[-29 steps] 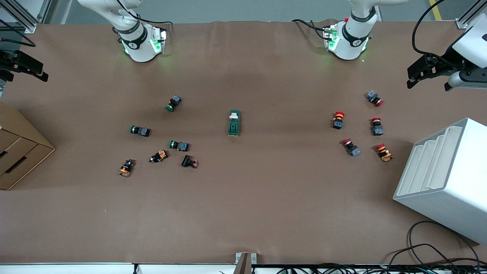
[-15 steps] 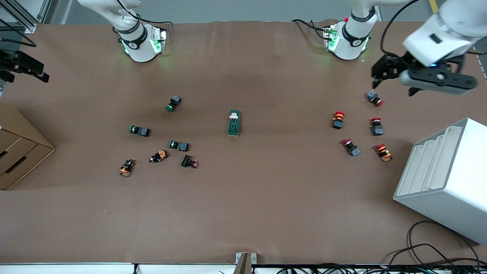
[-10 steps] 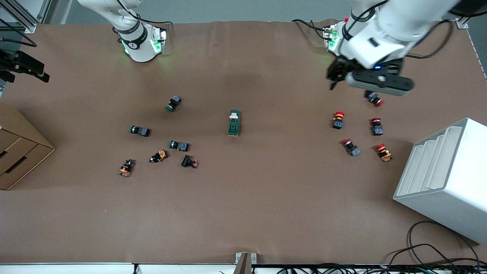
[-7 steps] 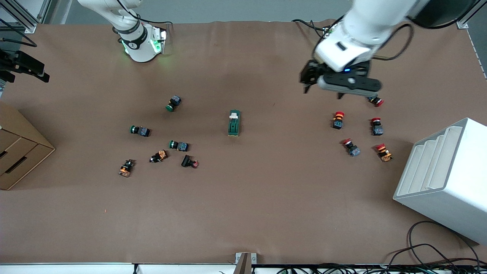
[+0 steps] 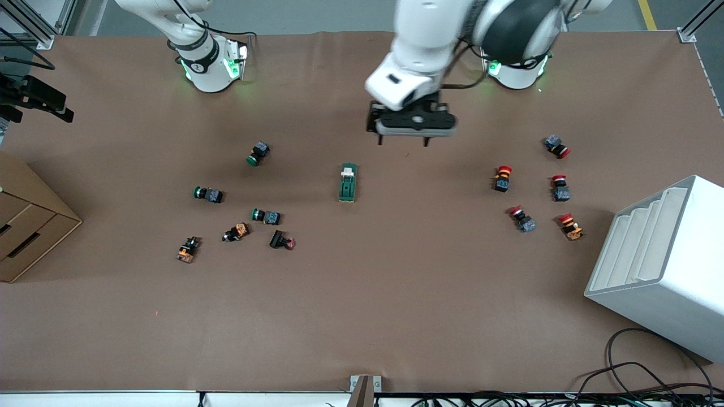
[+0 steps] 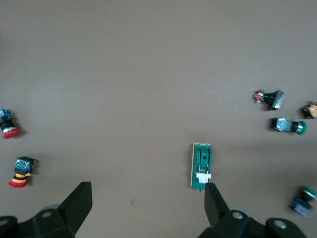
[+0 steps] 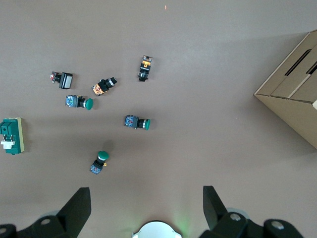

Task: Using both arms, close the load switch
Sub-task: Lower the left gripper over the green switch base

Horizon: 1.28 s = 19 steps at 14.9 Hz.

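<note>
Brown table [image 5: 362, 316], load switch [image 5: 348, 183] centred.

From my seat I can read no text, label, brand, number or sign on anything in these views.
</note>
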Each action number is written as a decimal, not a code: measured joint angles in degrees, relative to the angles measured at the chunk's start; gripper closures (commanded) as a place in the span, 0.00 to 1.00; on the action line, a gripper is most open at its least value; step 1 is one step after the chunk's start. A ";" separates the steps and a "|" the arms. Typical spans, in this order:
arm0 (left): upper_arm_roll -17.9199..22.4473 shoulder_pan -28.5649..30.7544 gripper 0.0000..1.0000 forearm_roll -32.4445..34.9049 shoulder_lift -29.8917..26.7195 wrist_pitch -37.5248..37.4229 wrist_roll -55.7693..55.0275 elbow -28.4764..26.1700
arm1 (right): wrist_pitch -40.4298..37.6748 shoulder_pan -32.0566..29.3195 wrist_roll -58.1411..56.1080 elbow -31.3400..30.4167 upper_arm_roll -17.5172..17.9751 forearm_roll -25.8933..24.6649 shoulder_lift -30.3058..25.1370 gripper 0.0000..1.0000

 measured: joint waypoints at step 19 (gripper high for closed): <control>-0.04 -25.28 0.01 46.48 24.29 6.47 -60.98 -8.78 | 0.23 0.08 0.01 0.90 -0.21 -0.12 -0.03 0.00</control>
